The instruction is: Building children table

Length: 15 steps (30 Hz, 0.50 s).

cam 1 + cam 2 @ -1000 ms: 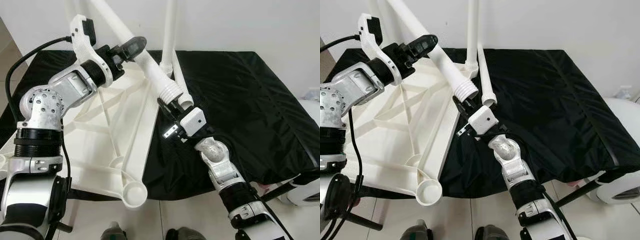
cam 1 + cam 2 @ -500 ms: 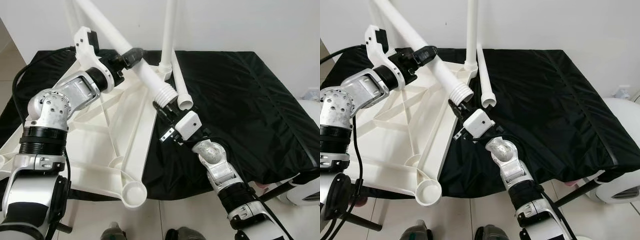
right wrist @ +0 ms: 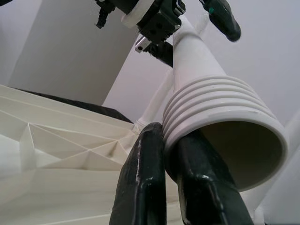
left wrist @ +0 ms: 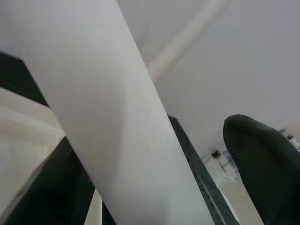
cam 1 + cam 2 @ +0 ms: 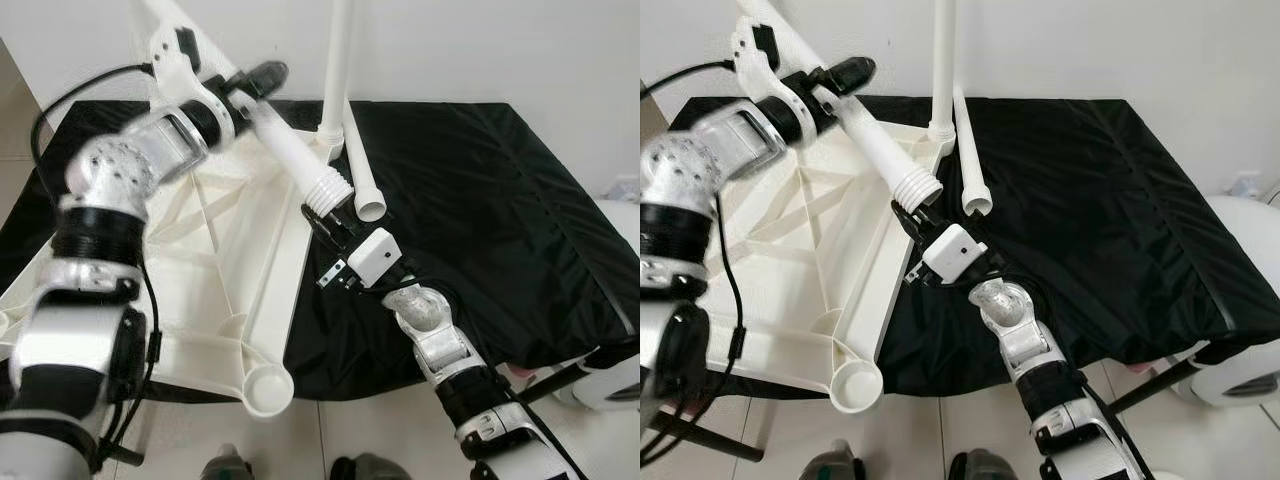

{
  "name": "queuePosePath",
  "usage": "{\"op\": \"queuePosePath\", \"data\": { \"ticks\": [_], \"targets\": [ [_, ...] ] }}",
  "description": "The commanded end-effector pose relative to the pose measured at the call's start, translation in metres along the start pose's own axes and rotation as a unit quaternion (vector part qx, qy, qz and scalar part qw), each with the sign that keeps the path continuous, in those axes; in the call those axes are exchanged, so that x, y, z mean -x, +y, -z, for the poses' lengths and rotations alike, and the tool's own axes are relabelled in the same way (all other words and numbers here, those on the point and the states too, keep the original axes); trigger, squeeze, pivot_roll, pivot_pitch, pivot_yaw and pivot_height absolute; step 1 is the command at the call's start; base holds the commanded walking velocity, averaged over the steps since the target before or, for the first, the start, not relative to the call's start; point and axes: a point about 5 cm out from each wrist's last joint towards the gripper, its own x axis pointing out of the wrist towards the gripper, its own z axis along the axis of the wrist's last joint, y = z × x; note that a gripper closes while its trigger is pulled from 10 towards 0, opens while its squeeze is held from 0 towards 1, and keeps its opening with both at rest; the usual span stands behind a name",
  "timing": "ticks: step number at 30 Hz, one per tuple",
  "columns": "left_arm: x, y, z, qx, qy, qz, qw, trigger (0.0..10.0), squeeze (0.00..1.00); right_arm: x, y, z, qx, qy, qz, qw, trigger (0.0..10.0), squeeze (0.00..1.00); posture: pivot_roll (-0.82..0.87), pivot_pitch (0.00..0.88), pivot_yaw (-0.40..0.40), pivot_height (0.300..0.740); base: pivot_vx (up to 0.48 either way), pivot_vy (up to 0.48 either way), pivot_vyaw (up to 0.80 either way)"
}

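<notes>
A white children's table top [image 5: 225,260] lies upside down, partly on a black cloth [image 5: 480,200]. My left gripper [image 5: 252,86] is open around a long white table leg [image 5: 290,150], which slants above the top; the leg [image 4: 117,140] runs beside one black finger [image 4: 267,164]. The leg's threaded end [image 5: 328,188] points down and to the right. My right gripper [image 5: 318,216] sits just under that end, its fingers [image 3: 143,183] close together and pinching the threaded rim [image 3: 220,117]. A second leg [image 5: 337,70] stands upright in the far corner socket. A third leg [image 5: 362,180] lies loose on the cloth.
An open round corner socket [image 5: 268,386] of the table top juts over the near edge above the tiled floor. A white rounded object [image 5: 612,385] sits low at the right. A white wall stands close behind.
My left arm has swung. The threaded end has shifted slightly left toward the table top, and my right gripper has followed it.
</notes>
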Motion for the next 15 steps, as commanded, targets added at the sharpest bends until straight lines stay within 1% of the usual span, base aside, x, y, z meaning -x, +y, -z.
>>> {"op": "queuePosePath", "data": {
  "ticks": [1, 3, 8, 15],
  "targets": [
    [0.008, -0.032, -0.01, -0.021, -0.015, 0.293, 0.956, 10.0, 0.0, 0.003, 0.005, 0.002, 0.003, 0.009, -0.016, 1.0, 10.0, 0.0, 0.03, 0.0, -0.02, 0.74, 0.0, 0.0, 0.0],
    [0.007, -0.029, -0.015, -0.021, -0.02, 0.281, 0.959, 10.0, 0.0, 0.003, 0.004, 0.003, 0.007, 0.01, -0.015, 1.0, 10.0, 0.0, 0.03, 0.0, -0.019, 0.74, 0.0, 0.0, 0.0],
    [0.007, -0.024, -0.021, -0.022, -0.027, 0.267, 0.963, 10.0, 0.0, 0.003, 0.003, 0.004, 0.011, 0.011, -0.013, 1.0, 10.0, 0.0, 0.03, 0.0, -0.02, 0.74, 0.0, 0.0, 0.0],
    [0.008, -0.019, -0.031, -0.02, -0.037, 0.261, 0.965, 10.0, 0.0, 0.003, 0.002, 0.004, 0.016, 0.01, -0.014, 1.0, 10.0, 0.0, 0.04, 0.0, -0.02, 0.74, 0.0, 0.0, 0.0]
  ]
}}
